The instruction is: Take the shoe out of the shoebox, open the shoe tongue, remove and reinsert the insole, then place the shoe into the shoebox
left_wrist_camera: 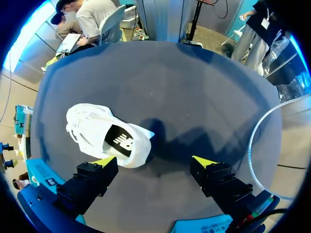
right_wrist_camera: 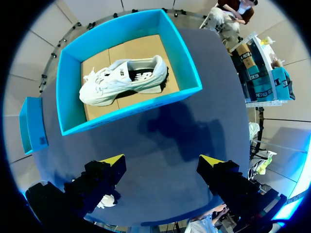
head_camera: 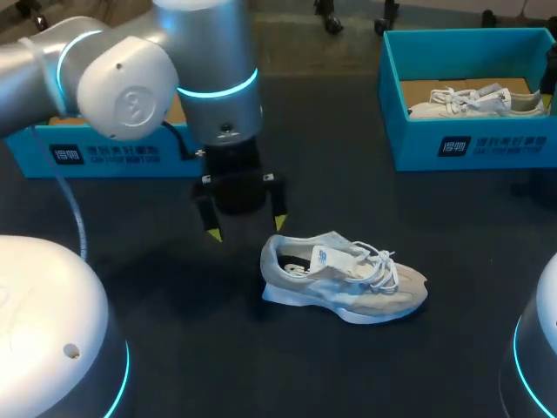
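Dark tabletop (head_camera: 348, 374) is shown with a pale shoe (head_camera: 344, 277) standing on its sole near the middle, well apart from the blue shoebox (head_camera: 461, 148) at the far right (a second shoe (head_camera: 474, 100) lies inside it). Beside the pale shoe's heel the left gripper (head_camera: 247, 229) is held with fingers spread, nothing between them. Before the blue shoebox the right gripper (right_wrist_camera: 162, 160) is likewise spread over bare table.
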`<state>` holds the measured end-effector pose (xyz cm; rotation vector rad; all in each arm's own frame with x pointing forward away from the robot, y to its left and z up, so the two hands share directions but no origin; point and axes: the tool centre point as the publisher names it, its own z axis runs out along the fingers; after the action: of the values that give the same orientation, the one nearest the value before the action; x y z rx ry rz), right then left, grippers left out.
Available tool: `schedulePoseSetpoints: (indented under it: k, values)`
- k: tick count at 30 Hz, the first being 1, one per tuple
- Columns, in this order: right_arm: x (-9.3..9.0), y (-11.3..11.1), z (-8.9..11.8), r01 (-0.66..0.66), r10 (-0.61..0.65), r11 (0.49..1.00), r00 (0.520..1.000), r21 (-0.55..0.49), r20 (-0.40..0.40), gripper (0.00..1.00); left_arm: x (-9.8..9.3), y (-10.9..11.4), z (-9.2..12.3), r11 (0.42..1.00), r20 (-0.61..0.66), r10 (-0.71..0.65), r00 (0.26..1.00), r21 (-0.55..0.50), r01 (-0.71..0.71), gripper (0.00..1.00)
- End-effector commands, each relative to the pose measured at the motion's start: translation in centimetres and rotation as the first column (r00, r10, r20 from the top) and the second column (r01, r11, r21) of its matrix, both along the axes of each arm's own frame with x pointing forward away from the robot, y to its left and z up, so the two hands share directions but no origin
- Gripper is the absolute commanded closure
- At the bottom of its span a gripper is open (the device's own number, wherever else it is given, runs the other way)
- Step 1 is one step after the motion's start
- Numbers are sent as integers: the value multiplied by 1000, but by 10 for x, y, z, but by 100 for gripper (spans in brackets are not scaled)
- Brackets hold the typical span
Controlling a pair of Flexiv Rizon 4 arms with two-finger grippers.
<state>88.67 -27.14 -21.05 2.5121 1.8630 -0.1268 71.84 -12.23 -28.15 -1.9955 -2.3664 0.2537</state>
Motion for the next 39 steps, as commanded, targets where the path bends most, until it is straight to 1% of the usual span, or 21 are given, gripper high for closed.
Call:
schedulePoseSetpoints:
  k: [1, 3, 5, 6, 8, 9, 10, 11, 13, 14, 26, 27, 28, 30, 32, 33, 34, 35, 36, 39]
  values:
    - [1, 0, 0, 0, 0, 1000, 1000, -2, -1, 0, -1, 4, -2, 1000, 6, 2, 1000, -20, -2, 0]
    - [1, 0, 0, 0, 0, 1000, 1000, -2, -1, 0, 4, 10, 6, 987, -109, 161, 981, 34, -159, 0]
    - [1, 0, 0, 0, 0, 1000, 1000, -2, -1, 0, 7, 20, 11, 977, -180, 212, 960, 26, -211, 0]
    - [1, 0, 0, 0, 0, 1000, 1000, -2, -1, 0, 9, 25, 13, 963, -229, 269, 935, 41, -267, 0]
    - [1, 0, 0, 0, 0, 1000, 1000, -2, -1, 0, 13, 37, 16, 944, -300, 320, 898, 23, -329, 0]
    - [1, 0, 0, 0, 0, 1000, 1000, -2, -1, 0, 16, 42, 17, 920, -336, 378, 863, 33, -390, 0]
    - [1, 0, 0, 0, 0, 1000, 1000, -2, -1, 0, 18, 49, 18, 923, -420, 360, 833, 32, -383, 0]
    - [1, 0, 0, 0, 0, 1000, 1000, -2, -1, 0, 20, 55, 18, 914, -479, 371, 796, 37, -404, 0]
    - [1, 0, 0, 0, 0, 1000, 1000, -2, -1, 0, 20, 66, 18, 911, -547, 358, 757, 24, -413, 0]
    - [1, 0, 0, 0, 0, 1000, 1000, -2, -1, 0, 20, 70, 18, 897, -557, 384, 737, 36, -441, 0]
    - [1, 0, 0, 0, 0, 1000, 1000, -2, -1, 0, 20, 70, 18, 897, -557, 384, 737, 36, -441, 0]
    - [1, 0, 0, 0, 0, 1000, 1000, -2, -1, 0, 19, 70, 15, 853, -554, 447, 702, 28, -521, 0]
    - [1, 0, 0, 0, 0, 1000, 1000, -2, -1, 0, 18, 70, 13, 831, -567, 474, 673, 35, -555, 0]
    - [1, 0, 0, 0, 0, 1000, 1000, -2, -1, 0, 12, 75, 7, 734, -573, 561, 597, 11, -679, 0]
    - [1, 0, 0, 0, 0, 1000, 1000, -2, -1, 0, 6, 80, 2, 671, -592, 589, 550, -20, -741, 0]
    - [1, 0, 0, 0, 0, 1000, 1000, -2, -1, 0, 3, 82, -1, 623, -611, 603, 513, -42, -781, 0]
    - [1, 0, 0, 0, 0, 1000, 1000, -2, -1, 0, -1, 85, -5, 558, -637, 615, 465, -66, -828, 0]
    - [1, 0, 0, 0, 0, 1000, 1000, -2, -1, 0, -3, 86, -8, 505, -666, 618, 419, -73, -860, 0]
    - [1, 0, 0, 0, 0, 1000, 1000, -2, -1, 0, -5, 87, -12, 465, -678, 627, 383, -68, -883, 0]
    - [1, 0, 0, 0, 0, 1000, 1000, -2, -1, 0, -5, 87, -12, 465, -678, 627, 383, -68, -883, 0]
